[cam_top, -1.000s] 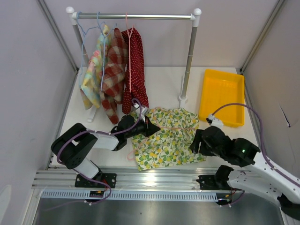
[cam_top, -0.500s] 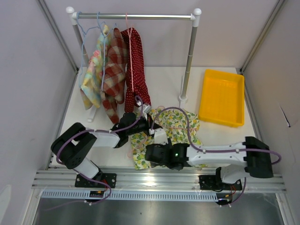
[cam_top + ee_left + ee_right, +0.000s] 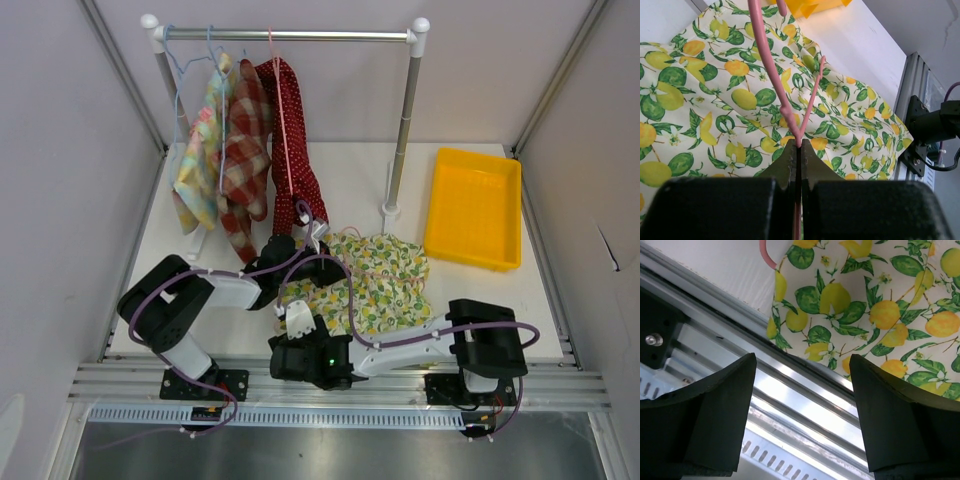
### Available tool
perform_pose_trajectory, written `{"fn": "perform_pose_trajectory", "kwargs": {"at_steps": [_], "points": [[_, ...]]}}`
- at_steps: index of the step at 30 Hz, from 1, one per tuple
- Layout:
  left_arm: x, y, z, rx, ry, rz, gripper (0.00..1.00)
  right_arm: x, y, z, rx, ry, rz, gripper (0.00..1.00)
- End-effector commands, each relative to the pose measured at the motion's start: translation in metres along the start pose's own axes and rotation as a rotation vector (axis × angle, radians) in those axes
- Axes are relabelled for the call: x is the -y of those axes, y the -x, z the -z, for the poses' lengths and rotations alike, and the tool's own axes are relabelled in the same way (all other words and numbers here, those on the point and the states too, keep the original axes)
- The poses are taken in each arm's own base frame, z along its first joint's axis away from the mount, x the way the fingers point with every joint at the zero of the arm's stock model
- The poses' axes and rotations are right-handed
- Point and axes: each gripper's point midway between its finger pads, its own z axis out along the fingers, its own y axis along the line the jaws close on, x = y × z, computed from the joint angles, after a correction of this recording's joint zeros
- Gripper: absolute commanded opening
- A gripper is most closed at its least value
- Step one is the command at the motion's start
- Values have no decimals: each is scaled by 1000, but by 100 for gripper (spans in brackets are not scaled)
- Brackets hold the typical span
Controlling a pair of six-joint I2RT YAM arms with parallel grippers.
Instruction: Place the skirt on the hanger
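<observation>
The lemon-print skirt [image 3: 375,285] lies flat on the white table in front of the rack, and it fills the left wrist view [image 3: 700,90]. My left gripper [image 3: 316,268] is at the skirt's left edge and is shut on the thin pink hanger [image 3: 771,60], whose wire runs out from between the jaws across the cloth. My right gripper [image 3: 285,358] is open and empty, low over the table's front rail by the skirt's near-left corner [image 3: 805,315]. A bend of the pink hanger [image 3: 766,259] shows beside that corner.
A clothes rack [image 3: 290,35] at the back holds a red dotted garment [image 3: 290,150] and plaid ones [image 3: 240,150] on hangers. A yellow tray [image 3: 475,205] sits at the right back. The aluminium rail [image 3: 790,390] runs along the near edge.
My right arm has swung from the right side across the front to the skirt's near-left corner. My left gripper has shifted slightly back, still holding the hanger. The skirt has bunched a little.
</observation>
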Motion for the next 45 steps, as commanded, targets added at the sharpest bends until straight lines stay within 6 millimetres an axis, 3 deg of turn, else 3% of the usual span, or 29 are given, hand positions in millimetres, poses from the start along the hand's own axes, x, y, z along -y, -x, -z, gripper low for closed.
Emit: {"fn": "perform_pose_trajectory", "kwargs": {"at_steps": [1, 9, 10, 12, 13, 16, 19, 24, 32, 37, 45], "points": [[4, 11, -4, 23, -45, -49, 0, -8, 18, -13, 111, -23, -39, 81], [2, 10, -4, 18, -40, -51, 0, -11, 0, -36, 89, -39, -8, 73], [2, 11, -5, 20, -37, -54, 0, -12, -2, -37, 82, -38, -8, 59], [2, 14, -4, 23, -37, -59, 0, -9, -9, -38, 69, -42, -6, 46], [1, 12, -4, 17, -34, -56, 0, -7, -12, -38, 62, -41, -8, 35], [2, 15, -4, 23, -35, -61, 0, -2, -14, -32, 56, -38, -15, 19], [1, 17, -4, 25, -31, -62, 0, 2, -7, -20, 64, -25, -20, 10], [-1, 23, -4, 31, -14, -73, 0, -13, -4, 12, 26, 111, -9, 7], [-1, 35, -6, 41, -6, -80, 0, -41, -17, 55, -40, 217, 79, 6], [2, 41, -6, 38, -8, -95, 0, -40, -27, 68, -76, 249, 110, 6], [2, 41, -6, 22, -2, -99, 0, -18, -47, 73, -131, 227, 133, 9]]}}
